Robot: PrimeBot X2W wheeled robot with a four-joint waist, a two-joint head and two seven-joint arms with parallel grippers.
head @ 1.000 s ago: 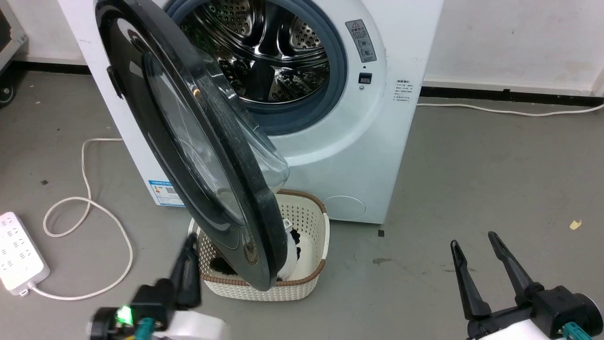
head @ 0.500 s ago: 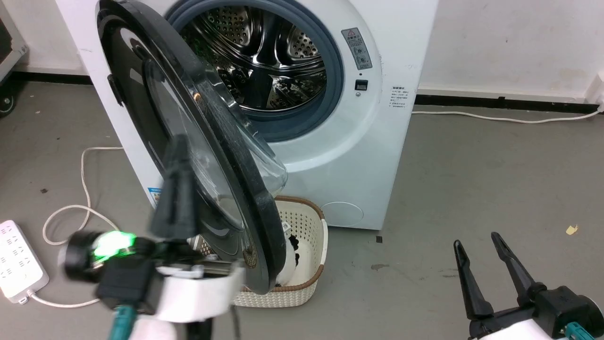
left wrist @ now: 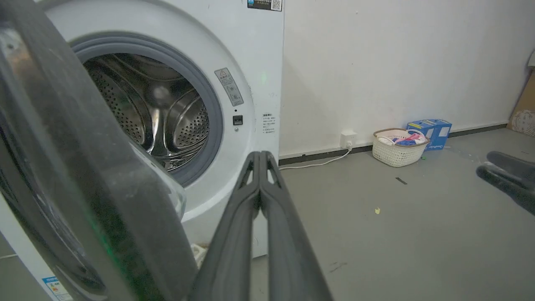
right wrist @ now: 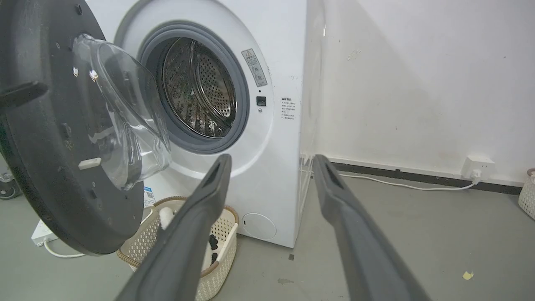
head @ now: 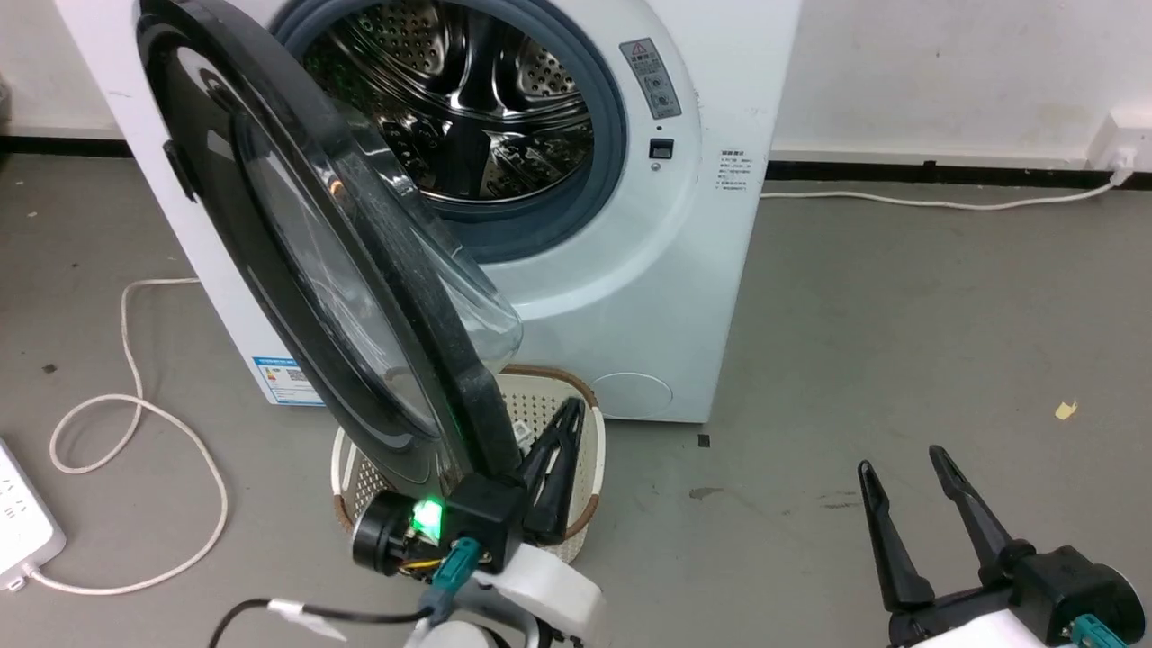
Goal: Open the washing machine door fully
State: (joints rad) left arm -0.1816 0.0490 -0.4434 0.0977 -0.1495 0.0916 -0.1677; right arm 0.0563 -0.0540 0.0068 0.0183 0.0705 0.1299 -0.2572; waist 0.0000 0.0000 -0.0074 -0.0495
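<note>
Glossy black, the big round washing machine door (head: 270,225) with its bulging clear glass bowl stands partly swung out from the white front-loading washing machine (head: 630,297). It is attached at the left and angled toward you, leaving the perforated steel drum (head: 468,117) and grey rubber gasket (head: 615,135) exposed. Your left gripper (head: 569,410) sits just beside the door's near lower edge, on its inner side. Its fingers are pressed together with nothing between them; whether it touches the rim I cannot tell. Beneath both stands a cream plastic lattice basket (right wrist: 138,246) on the grey floor (head: 900,315). Your right gripper (head: 902,461) hangs well apart at the lower right, fingers spread wide, holding nothing. A white power strip (head: 18,531) and looping white cord (head: 129,342) lie at far left.
</note>
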